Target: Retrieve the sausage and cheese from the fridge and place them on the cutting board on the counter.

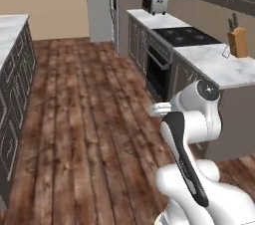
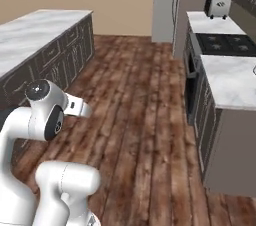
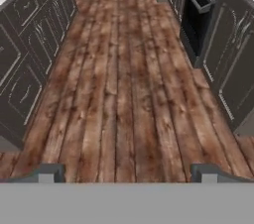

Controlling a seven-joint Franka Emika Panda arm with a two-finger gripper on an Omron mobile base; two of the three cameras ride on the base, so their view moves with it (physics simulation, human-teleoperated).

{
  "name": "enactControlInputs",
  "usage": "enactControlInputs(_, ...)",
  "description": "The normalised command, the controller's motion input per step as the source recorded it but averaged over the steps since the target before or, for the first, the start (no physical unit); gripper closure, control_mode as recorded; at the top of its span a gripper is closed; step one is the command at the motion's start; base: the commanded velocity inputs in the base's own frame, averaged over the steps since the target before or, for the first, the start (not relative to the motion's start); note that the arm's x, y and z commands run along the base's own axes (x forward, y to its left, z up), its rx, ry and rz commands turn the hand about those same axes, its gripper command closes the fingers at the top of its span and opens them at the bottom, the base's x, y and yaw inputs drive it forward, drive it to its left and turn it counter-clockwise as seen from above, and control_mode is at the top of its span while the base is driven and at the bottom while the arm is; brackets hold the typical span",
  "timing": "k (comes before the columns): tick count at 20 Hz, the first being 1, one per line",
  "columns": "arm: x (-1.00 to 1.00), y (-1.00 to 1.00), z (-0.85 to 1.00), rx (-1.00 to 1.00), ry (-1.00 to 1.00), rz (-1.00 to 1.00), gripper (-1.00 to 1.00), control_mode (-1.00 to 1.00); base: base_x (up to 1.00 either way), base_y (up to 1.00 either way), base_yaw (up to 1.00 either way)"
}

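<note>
**Approach phase: fridge not yet reached**

Step in hand, by judgement: travel down the aisle toward the fridge (image 1: pixel 99 5), standing closed at the far end, just beyond the counter (image 1: pixel 159 20). Sausage and cheese presumably behind its doors; cutting board not identifiable. Gripper (image 3: pixel 127 172) spread fully wide, holding nothing, aimed down at the wooden floor (image 3: pixel 124 94).

Next move, by judgement: drive closer, raise the hand, line up on a door handle.

View differences:
- Left base view: toaster (image 1: pixel 155 3), stovetop (image 1: pixel 187 36), oven (image 1: pixel 158 69), knife block (image 1: pixel 238 41).
- Right base view: island counter (image 2: pixel 35 32) opposite.
- Hand view: both fingertips (image 3: pixel 49 172), far apart, over bare floorboards.
</note>
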Motion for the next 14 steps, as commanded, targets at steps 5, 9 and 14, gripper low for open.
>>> enactControlInputs(5,0.0,0.0,0.0,0.0,0.0,0.0,-1.0,1.0,1.0,0.78,-0.04)
enactControlInputs(9,0.0,0.0,0.0,0.0,0.0,0.0,-1.0,1.0,1.0,0.65,-0.06)
enactControlInputs(14,0.0,0.0,0.0,0.0,0.0,0.0,-1.0,1.0,1.0,0.49,-0.05)
